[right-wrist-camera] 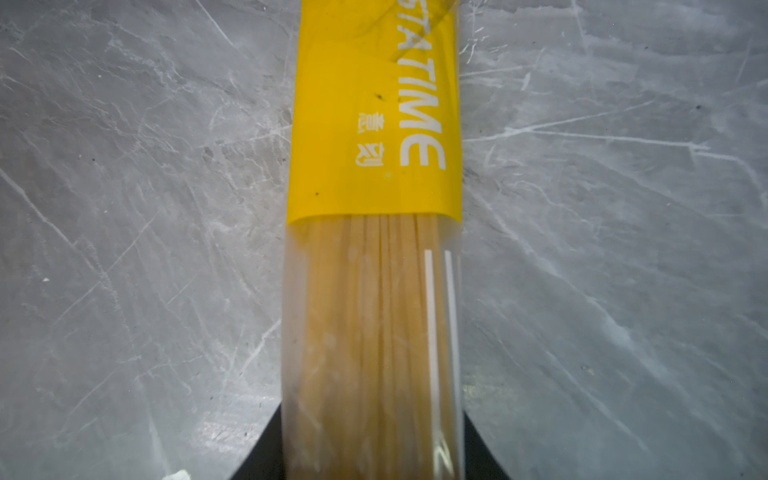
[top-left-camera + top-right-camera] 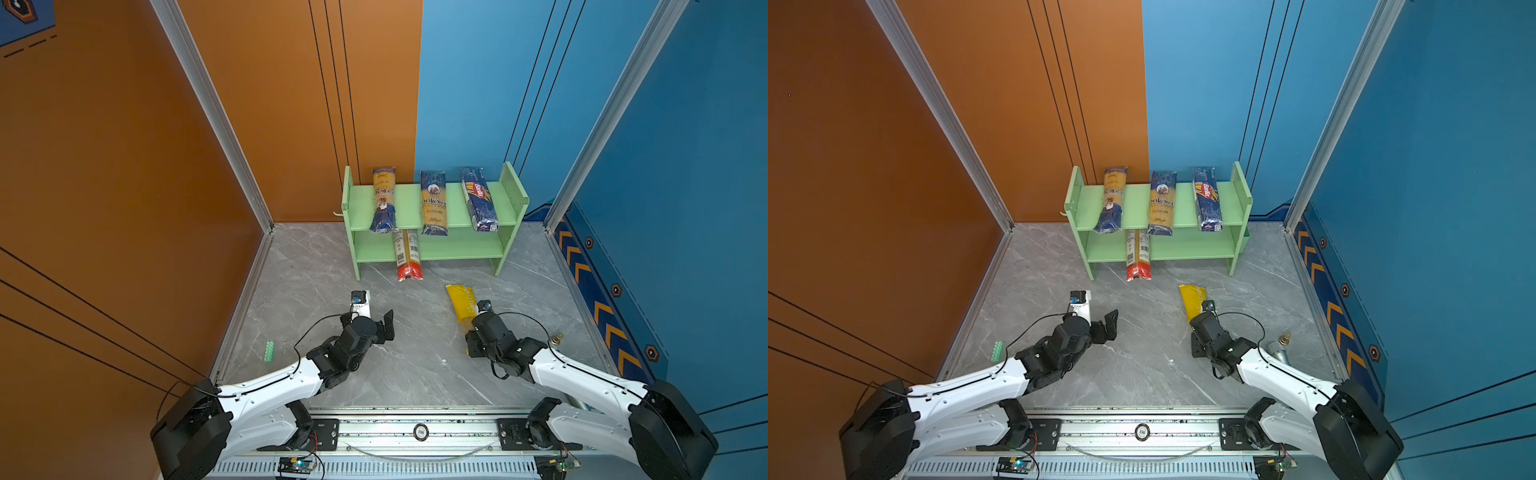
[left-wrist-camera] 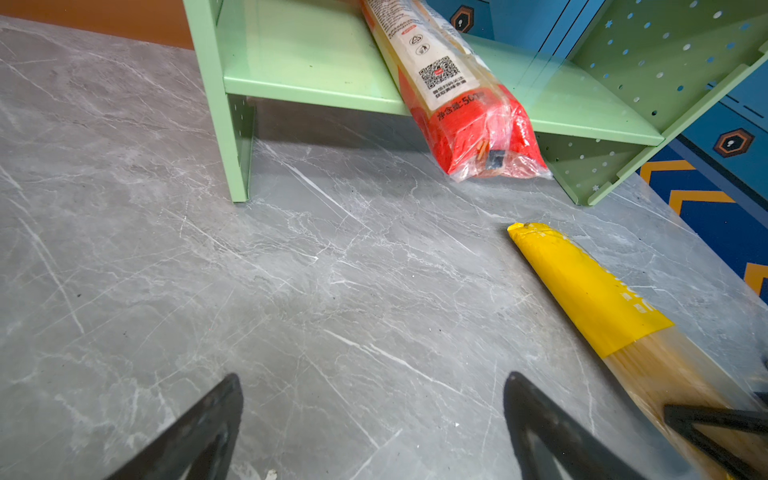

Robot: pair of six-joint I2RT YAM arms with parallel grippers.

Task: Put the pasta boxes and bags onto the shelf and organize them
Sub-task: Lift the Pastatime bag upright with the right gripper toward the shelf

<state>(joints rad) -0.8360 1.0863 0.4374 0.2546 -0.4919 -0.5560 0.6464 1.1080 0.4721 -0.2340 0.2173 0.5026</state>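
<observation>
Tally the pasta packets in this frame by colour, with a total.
Navy-and-yellow packets: 2
Navy Barilla packet: 1
Red-ended packet: 1
Yellow-ended packet: 1
Total: 5

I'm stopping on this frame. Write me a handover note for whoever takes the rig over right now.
Left gripper: open, empty, above the table.
Right gripper: closed around the yellow-ended packet, which lies on the table in front of the shelf.
Done: two navy-and-yellow packets and the Barilla packet lie across the upper tier, front ends overhanging. The red-ended packet is on the lower tier but juts well past its front edge.
Left: lift the yellow-ended packet onto the shelf; probably push the red-ended packet further in.
</observation>
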